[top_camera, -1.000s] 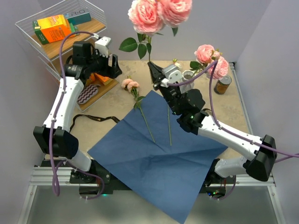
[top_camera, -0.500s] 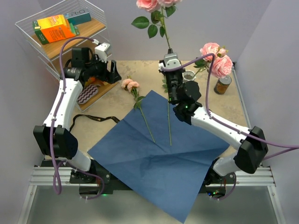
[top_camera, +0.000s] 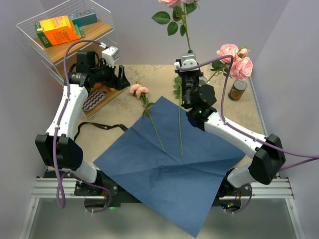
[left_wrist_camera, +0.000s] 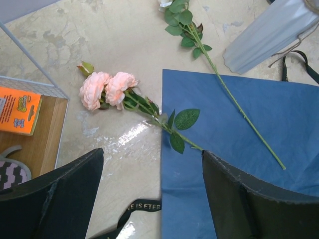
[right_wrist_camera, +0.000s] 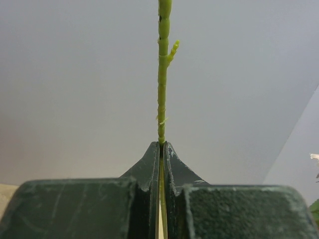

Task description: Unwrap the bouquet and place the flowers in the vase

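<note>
My right gripper [top_camera: 188,56] [right_wrist_camera: 161,144] is shut on the thin green stem of one of the flowers [top_camera: 179,20] and holds it upright. Its pink blooms are cut off by the top edge. Pink roses [top_camera: 235,59] lean just right of it. The whitish-grey vase [left_wrist_camera: 269,35] shows in the left wrist view; the right arm mostly hides it from above. The bouquet's blue paper [top_camera: 169,164] lies flat and unfolded. Two flowers lie across its far corner: a pink rose [top_camera: 138,89] [left_wrist_camera: 107,89] and a leafy stem [top_camera: 180,129] with a whitish bloom. My left gripper [top_camera: 119,78] [left_wrist_camera: 152,199] hovers open to their left.
The black ribbon [top_camera: 99,127] trails off the paper's left edge. A wire shelf with an orange box [top_camera: 57,30] stands at the back left, with a wooden tray [top_camera: 99,107] below it. A brown jar with a metal lid [top_camera: 238,90] stands at the back right.
My right arm has swung the held rose up and to the right, toward the back; its blooms are now mostly past the top of the view. The left arm has hardly moved.
</note>
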Controlling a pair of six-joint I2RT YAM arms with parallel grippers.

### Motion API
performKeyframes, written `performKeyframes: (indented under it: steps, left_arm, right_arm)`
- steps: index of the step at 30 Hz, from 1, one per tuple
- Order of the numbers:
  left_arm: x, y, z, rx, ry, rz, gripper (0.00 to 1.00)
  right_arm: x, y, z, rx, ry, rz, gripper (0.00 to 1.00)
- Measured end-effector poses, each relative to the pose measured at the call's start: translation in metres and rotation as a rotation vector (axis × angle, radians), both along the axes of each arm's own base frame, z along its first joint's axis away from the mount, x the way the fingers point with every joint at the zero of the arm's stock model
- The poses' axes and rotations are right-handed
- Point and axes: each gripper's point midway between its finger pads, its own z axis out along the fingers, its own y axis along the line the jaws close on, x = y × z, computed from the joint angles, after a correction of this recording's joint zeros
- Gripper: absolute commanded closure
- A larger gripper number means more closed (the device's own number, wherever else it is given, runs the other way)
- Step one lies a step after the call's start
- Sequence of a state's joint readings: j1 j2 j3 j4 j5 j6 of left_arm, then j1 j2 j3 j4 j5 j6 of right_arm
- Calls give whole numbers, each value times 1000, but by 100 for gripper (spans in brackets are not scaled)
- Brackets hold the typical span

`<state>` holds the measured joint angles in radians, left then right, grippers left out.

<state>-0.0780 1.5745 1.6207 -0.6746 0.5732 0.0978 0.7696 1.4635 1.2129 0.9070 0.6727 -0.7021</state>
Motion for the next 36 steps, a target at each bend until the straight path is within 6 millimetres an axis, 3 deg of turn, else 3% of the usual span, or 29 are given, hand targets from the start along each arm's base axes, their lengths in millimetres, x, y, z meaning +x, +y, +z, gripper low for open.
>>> performKeyframes:
  steps: [9, 13, 17, 21, 26, 32, 36]
  left_arm:
    - [0, -1, 0, -4, 0, -5, 16]
    - [-1, -1, 0, -4, 0, -6, 16]
    - [-1, -1, 0, -4, 0, -6, 16]
    - [-1, -1, 0, -3, 0, -6, 16]
    - [-1, -1, 0, -2, -1, -7, 16]
    - [-1, -1, 0, -2, -1, -8, 16]
    - [-1, -1, 0, -2, -2, -8, 16]
  right_arm:
    - [26, -19, -5, 69, 81, -68, 100]
    - [46, -24, -25, 100, 161, -101, 100]
    - [62, -24, -54, 106, 256, -126, 84]
    - [71, -24, -70, 124, 330, -148, 81]
    - [70, -28, -75, 169, 357, -144, 80]
    - [59, -33, -72, 217, 345, -119, 62]
    - [48, -23, -73, 217, 325, 4, 51]
